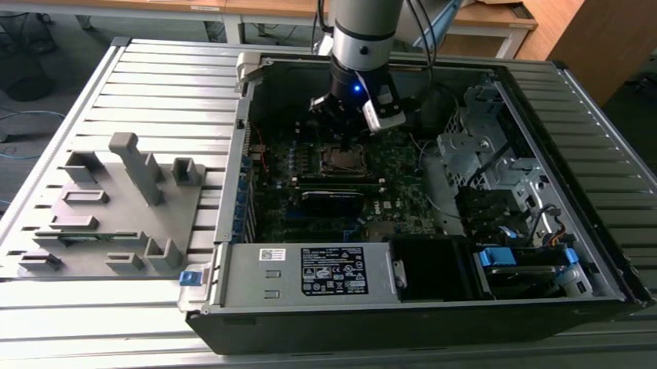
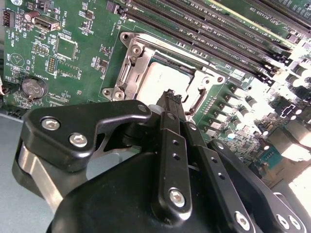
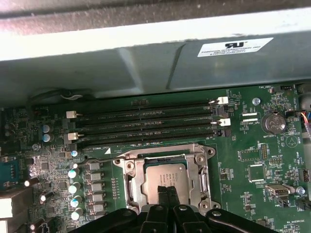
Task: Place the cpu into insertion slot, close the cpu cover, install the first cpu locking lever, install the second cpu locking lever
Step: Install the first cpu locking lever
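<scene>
The cpu lies flat in the insertion slot on the green motherboard, its dull grey top showing. The silver cpu cover lies down around it as a frame. In the second wrist view the cpu and the cpu cover sit just beyond my black fingers. My gripper is shut with nothing between its fingers, and its tips hover over the near edge of the cpu. In the exterior view the gripper hangs straight above the socket inside the open computer case.
Long black memory slots run beside the socket. A coin battery and a row of capacitors flank it. The case walls, a drive cage and the power supply surround the board. A grey fixture plate lies on the exterior view's left.
</scene>
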Controlling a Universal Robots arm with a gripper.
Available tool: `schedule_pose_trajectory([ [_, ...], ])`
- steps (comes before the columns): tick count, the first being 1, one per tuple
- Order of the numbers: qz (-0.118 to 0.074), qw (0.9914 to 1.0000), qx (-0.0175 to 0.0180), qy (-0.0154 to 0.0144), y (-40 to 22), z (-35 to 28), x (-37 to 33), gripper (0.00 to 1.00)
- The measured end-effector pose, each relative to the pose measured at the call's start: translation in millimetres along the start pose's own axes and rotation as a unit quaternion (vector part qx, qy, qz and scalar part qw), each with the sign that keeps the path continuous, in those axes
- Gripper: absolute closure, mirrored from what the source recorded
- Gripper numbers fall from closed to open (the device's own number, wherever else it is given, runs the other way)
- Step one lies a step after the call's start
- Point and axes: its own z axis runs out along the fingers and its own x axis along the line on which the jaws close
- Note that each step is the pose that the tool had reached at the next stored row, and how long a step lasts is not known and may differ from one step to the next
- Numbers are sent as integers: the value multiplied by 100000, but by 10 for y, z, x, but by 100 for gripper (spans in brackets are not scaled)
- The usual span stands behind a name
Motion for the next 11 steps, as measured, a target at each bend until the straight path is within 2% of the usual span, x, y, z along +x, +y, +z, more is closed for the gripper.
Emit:
schedule_pose_trajectory([
  [11,0,100000,1,-1,2,-66,0,89],
])
